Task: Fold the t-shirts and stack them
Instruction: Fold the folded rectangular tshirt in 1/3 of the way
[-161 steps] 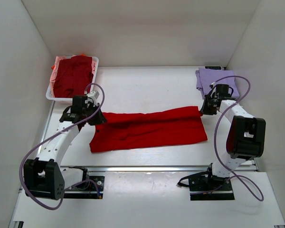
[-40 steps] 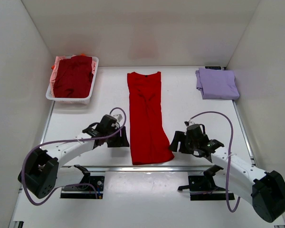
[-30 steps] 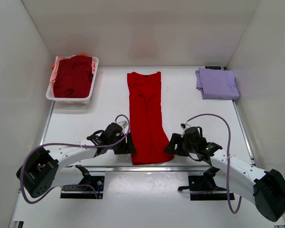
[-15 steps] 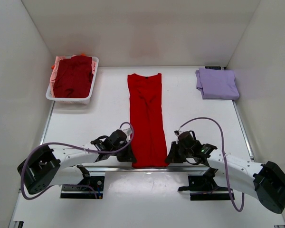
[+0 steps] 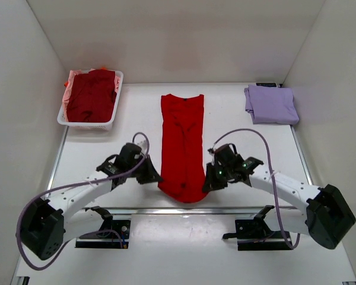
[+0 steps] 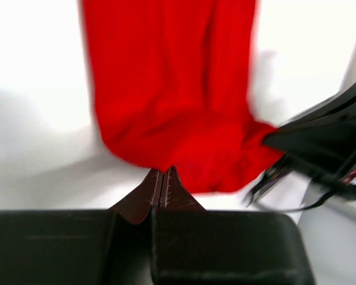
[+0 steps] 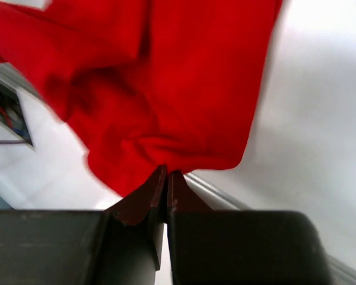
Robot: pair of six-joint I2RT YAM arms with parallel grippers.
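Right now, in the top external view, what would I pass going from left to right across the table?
The white basket → left claw → red t-shirt → right claw → lavender t-shirt.

No legible text, label, brand, number or sign on anything in view.

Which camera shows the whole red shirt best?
The top camera: the red shirt shows from collar to bottom edge, long and narrow. Each wrist camera sees only its bottom end, bunched and blurry.
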